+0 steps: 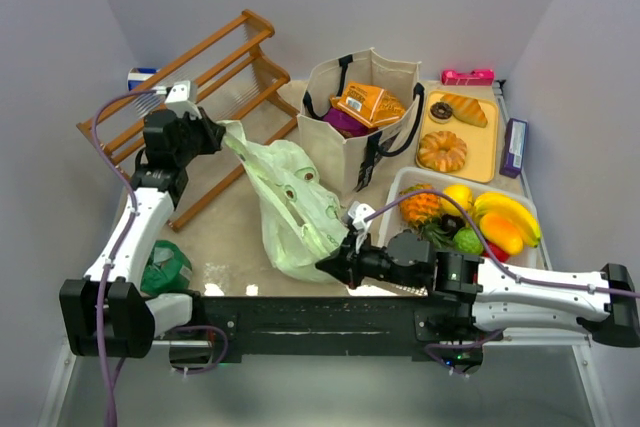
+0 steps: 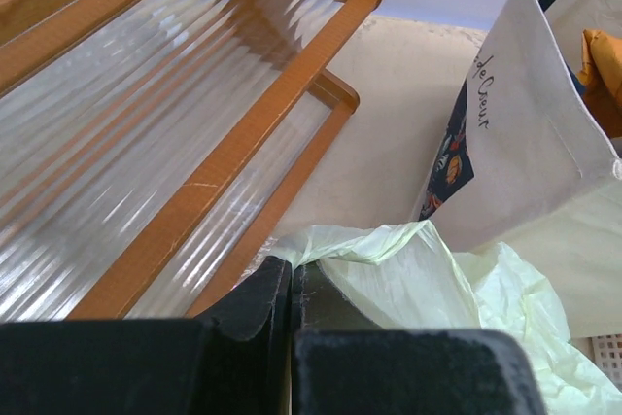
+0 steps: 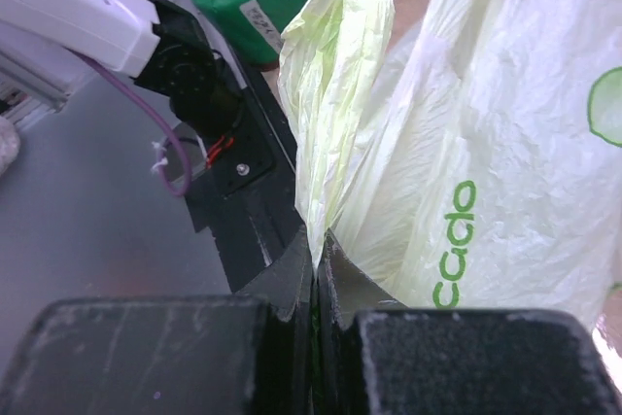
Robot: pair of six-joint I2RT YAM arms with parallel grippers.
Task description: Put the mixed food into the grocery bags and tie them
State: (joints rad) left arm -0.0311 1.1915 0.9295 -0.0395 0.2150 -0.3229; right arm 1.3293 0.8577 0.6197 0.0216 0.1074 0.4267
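**Pale green plastic bag stretched between two closed pincers, ready for tying**

The thin pale green plastic bag (image 1: 290,197) is seen held up off the bench (image 1: 230,247), pulled out diagonally between both arms. The left pincer (image 1: 213,133) is closed on one gathered end, up beside the wooden rack (image 1: 200,72). The right pincer (image 1: 328,267) is closed on the other end, at the near edge. Just behind the bag the beige canvas tote (image 1: 345,142) stands upright, with an orange snack packet (image 1: 368,104) inside. A yellow banana (image 1: 505,209) and other toy fruit are left in the white mesh basket (image 1: 397,185) at the right. What the green bag contains cannot be made out.

Tying is judged to be the step in hand. The two ends should be brought together and crossed above the bag's mouth under gentle tension. Film this thin is likely to tear, and so narrow a pinched fold may slip out.
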